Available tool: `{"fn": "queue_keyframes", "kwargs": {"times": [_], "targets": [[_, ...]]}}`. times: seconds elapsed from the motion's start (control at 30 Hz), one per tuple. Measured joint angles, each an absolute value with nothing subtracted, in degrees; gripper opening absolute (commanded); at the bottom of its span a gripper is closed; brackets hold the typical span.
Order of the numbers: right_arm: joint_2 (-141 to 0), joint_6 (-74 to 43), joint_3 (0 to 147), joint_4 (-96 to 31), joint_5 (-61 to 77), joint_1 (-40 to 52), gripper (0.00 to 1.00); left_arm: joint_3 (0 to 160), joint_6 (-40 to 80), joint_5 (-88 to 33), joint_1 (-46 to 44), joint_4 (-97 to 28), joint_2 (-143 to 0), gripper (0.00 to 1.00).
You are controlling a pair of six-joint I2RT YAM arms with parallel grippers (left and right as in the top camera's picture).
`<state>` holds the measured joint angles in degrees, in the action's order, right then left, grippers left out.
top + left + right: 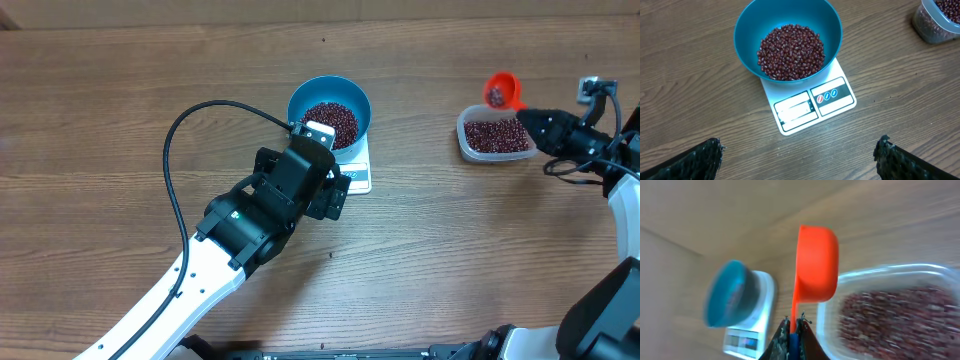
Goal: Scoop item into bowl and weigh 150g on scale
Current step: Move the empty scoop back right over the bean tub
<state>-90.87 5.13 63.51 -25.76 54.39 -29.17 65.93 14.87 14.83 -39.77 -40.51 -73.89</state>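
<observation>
Hovering in front of the bowl, scoop held up by the tub

Left gripper (797, 156) hangs wide open and empty, only its fingertips in frame. Just ahead of it the blue bowl (746, 46) sits on the scale (832, 95), whose display is unreadable. Right gripper (793, 327) pinches the red scoop (816, 265) beside the tub (462, 135); that view's blurry. Beans (791, 52) are heaped in the bowl.
</observation>
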Motion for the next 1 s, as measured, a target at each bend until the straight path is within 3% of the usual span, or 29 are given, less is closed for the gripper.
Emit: {"fn": "queue_keyframes", "kwargs": {"times": [0.43, 0.73, 1.0], "targets": [[-86.46, 30.59, 63.53, -35.29, 29.45, -29.17, 0.04, 65.93, 14.87, 14.83, -39.77, -40.53, -73.89, 1.00], [-86.41, 38.39, 63.53, -35.79, 23.92, -27.55, 0.04, 65.93, 14.87, 14.83, -39.77, -40.51, -73.89, 1.00], [-86.41, 41.12, 63.53, -35.73, 12.08, -18.76, 0.04, 65.93, 14.87, 14.83, -39.77, -40.53, -73.89, 1.00]]}}
